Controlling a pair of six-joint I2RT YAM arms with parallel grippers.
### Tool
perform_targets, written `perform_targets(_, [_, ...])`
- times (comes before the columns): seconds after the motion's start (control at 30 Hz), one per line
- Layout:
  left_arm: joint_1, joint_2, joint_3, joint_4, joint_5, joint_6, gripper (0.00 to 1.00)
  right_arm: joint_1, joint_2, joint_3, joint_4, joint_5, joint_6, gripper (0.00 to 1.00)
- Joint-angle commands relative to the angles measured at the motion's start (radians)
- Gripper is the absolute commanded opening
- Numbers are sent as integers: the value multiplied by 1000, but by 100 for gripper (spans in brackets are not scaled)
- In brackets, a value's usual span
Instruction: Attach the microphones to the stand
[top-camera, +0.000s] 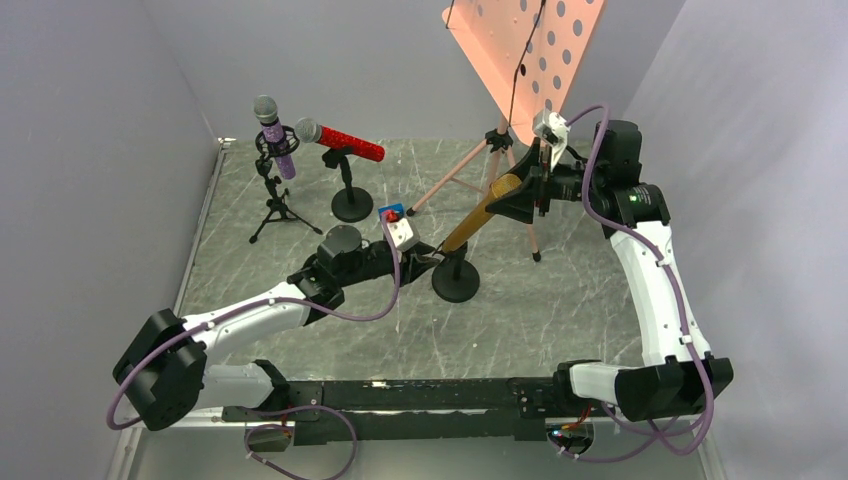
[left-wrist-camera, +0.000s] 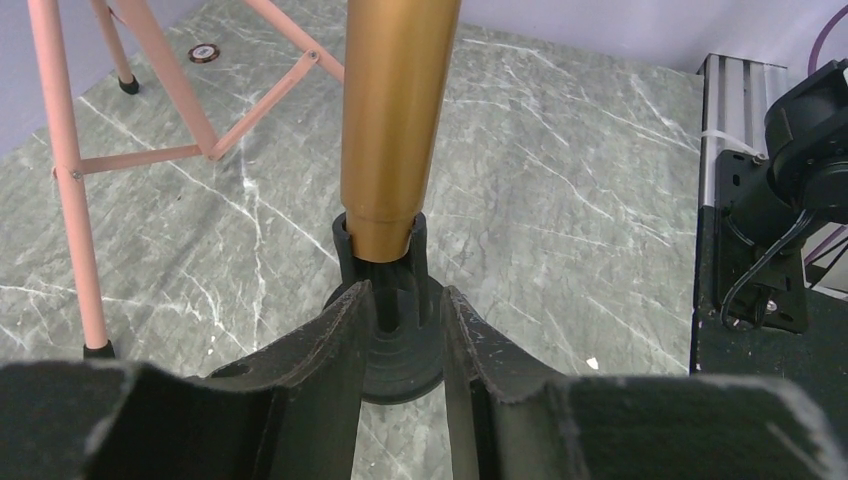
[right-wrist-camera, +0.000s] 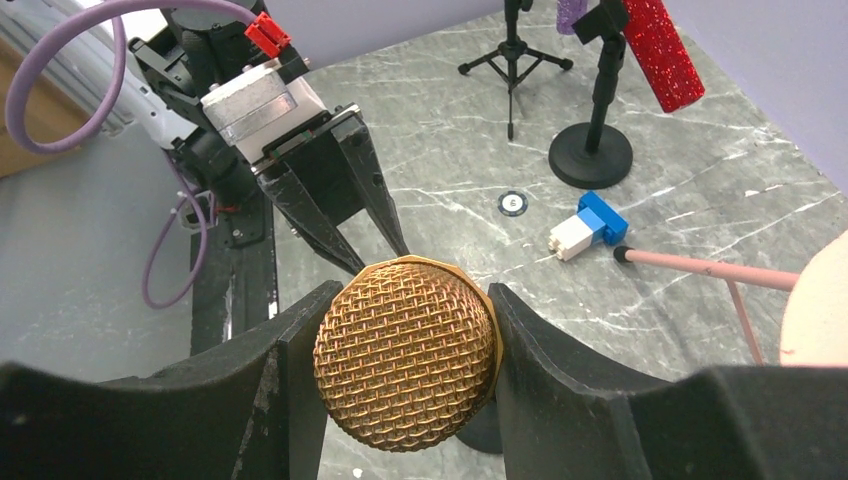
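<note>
Note grey wall (top-camera: 100, 150) closing off left edge of marbled worktop (top-camera: 560, 310), with tripod stand (top-camera: 277, 205) set near that edge. Find purple microphone (top-camera: 278, 148) seated upright, mesh head up, in ring cradle of tripod stand. Just right of it, find red microphone (top-camera: 350, 145) clipped nearly level on round-base stand (top-camera: 351, 205), mesh head pointing left toward purple microphone. Note blue-and-white block (right-wrist-camera: 580, 228) lying flat on worktop near small round disc (right-wrist-camera: 512, 203), both apart from the stand bases. At centre, find left tool (left-wrist-camera: 405, 298) held low at third stand (top-camera: 455, 282), fingers (left-wrist-camera: 335, 350) part-way apart just left of black clip (left-wrist-camera: 380, 250) and stem; cannot tell whether pressing on stem or clear of it. Find gold microphone (top-camera: 482, 212) with tail socketed in that clip, body leaning up and to the right. Find right tool (right-wrist-camera: 408, 300) clamped on gold mesh head, one finger at each side. Note pink music stand (top-camera: 520, 60) behind, legs planted behind and to the right of third stand, narrowing room there. Note open worktop from third stand forward to arm bases (top-camera: 400, 400) and rightward toward right wall (top-camera: 760, 150).
</note>
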Motion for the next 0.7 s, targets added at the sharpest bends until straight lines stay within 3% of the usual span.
perform_targets(0.0, [4, 16, 18, 43, 45, 6, 36, -4, 19, 14, -37, 15, -33, 13])
perform_targets(0.43, [3, 99, 52, 62, 48, 2, 36, -2, 47, 22, -92, 39, -80, 12])
perform_targets(0.67, [6, 45, 41, 28, 36, 67, 39, -2, 46, 23, -94, 36, -85, 12])
